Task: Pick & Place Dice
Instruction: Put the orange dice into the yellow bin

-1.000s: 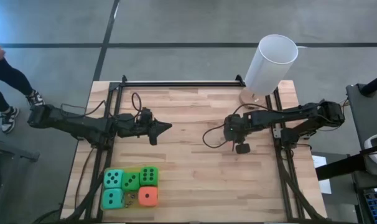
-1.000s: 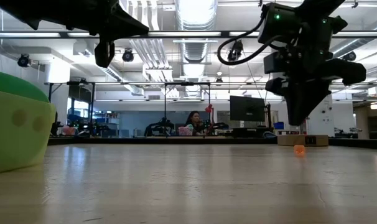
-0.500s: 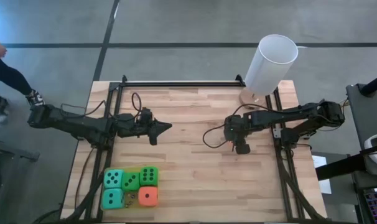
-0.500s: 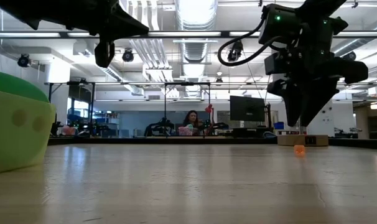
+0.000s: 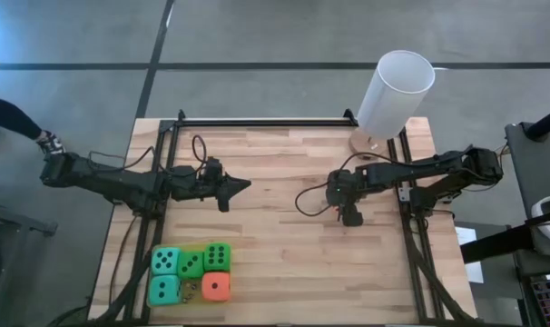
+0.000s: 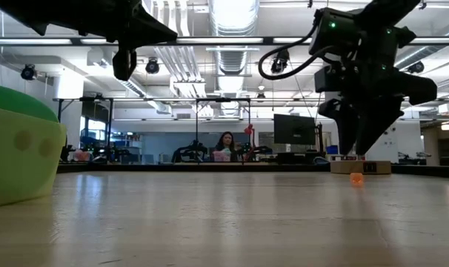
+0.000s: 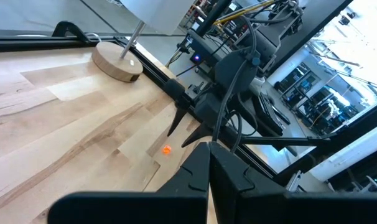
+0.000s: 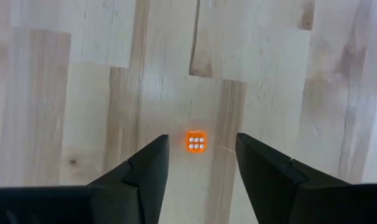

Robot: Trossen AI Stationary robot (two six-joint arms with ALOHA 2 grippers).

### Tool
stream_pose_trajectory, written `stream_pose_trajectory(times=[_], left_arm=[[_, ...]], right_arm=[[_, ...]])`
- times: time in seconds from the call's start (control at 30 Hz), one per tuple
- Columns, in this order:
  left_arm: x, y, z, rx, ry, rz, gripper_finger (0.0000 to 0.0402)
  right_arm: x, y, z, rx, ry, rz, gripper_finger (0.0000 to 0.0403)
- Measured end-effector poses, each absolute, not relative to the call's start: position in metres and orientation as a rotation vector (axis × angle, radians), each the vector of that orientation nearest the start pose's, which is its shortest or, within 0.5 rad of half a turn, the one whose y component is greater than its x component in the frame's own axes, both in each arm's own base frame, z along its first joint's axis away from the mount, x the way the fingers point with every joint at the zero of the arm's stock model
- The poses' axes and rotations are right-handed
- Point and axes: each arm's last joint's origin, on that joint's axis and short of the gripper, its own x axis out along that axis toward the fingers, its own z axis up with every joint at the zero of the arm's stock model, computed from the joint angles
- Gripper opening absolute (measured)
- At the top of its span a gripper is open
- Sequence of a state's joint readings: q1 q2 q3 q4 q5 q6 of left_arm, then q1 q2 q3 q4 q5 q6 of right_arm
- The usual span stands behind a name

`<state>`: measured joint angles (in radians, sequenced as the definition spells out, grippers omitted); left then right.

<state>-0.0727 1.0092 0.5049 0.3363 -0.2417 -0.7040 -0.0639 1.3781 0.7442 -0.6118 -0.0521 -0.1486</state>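
Wooden tabletop [image 5: 275,263] carries the scene. Right gripper [image 8: 200,163] hangs with fingers spread wide, pointing down at a tiny orange die [image 8: 196,141] lying on the boards between the fingertips, untouched. Left gripper [image 5: 241,186] hovers pinched shut, left of centre. Five larger dice [image 5: 191,273] sit clustered at the near-left edge, well apart from both grippers.

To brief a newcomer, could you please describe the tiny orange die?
Start at the white cylinder on the right arm's side; the right gripper hangs open nearby. Directly below it lies the tiny orange die, white-pipped and far smaller than the black-pipped soft dice.
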Motion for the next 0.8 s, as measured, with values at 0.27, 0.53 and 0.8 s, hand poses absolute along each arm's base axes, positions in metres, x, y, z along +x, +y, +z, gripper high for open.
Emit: stream_pose_trajectory(times=[0.27, 0.53, 0.8], left_arm=[[0.217, -0.009, 0.245, -0.674, 0.101, 0.22, 0.0006], [0.217, -0.009, 0.245, -0.674, 0.104, 0.222, 0.0006], [0.217, -0.009, 0.244, -0.673, 0.105, 0.222, 0.0006]], right_arm=[[0.231, -0.013, 0.159, -0.046, 1.242, 0.076, 0.0183], [0.235, -0.014, 0.147, -0.043, 1.294, 0.08, 0.0178], [0.239, -0.014, 0.135, -0.057, 1.345, 0.098, 0.0178]])
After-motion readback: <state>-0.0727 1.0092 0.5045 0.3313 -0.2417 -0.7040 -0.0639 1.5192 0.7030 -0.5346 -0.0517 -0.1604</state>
